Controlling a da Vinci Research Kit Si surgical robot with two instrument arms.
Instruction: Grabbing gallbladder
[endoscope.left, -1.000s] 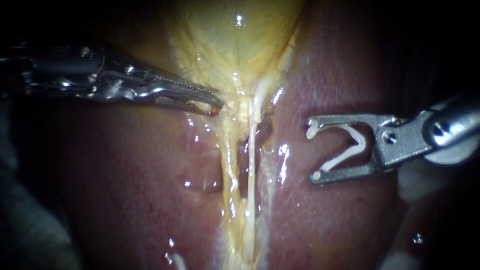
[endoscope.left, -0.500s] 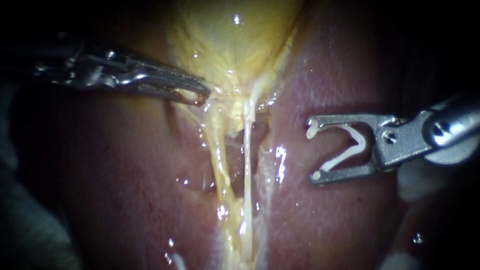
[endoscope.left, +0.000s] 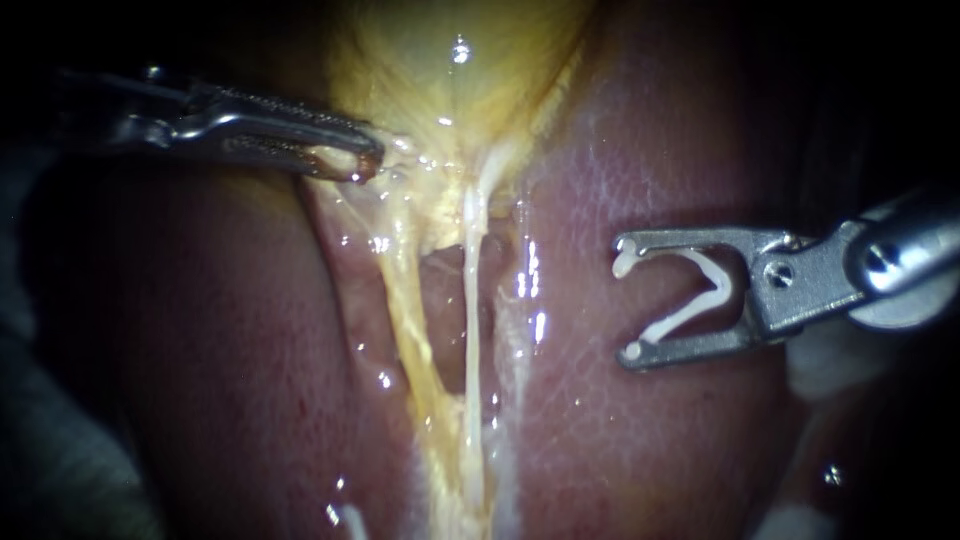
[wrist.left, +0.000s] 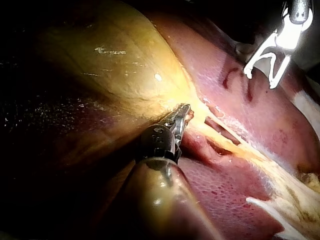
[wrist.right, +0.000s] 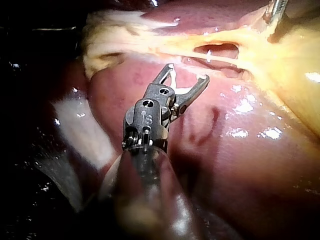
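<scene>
1. The liver (endoscope.left: 680, 440) lies broad under everything. I should let neither shaft lean on it.
2. The gallbladder (endoscope.left: 460, 90) sits yellow at the upper middle of the endoscope view and narrows downward. I judge a gentle pull away from the liver is best.
3. Two pale strands (endoscope.left: 470, 330) run taut below it, so any pull must be slow.
4. My left instrument (endoscope.left: 360, 160) has its jaws closed on the gallbladder's lower edge. The bite looks thin, so no twisting.
5. My right instrument (endoscope.left: 626, 307) hangs well apart, its jaws spread around a white clip (endoscope.left: 712, 290) seated against both.
</scene>
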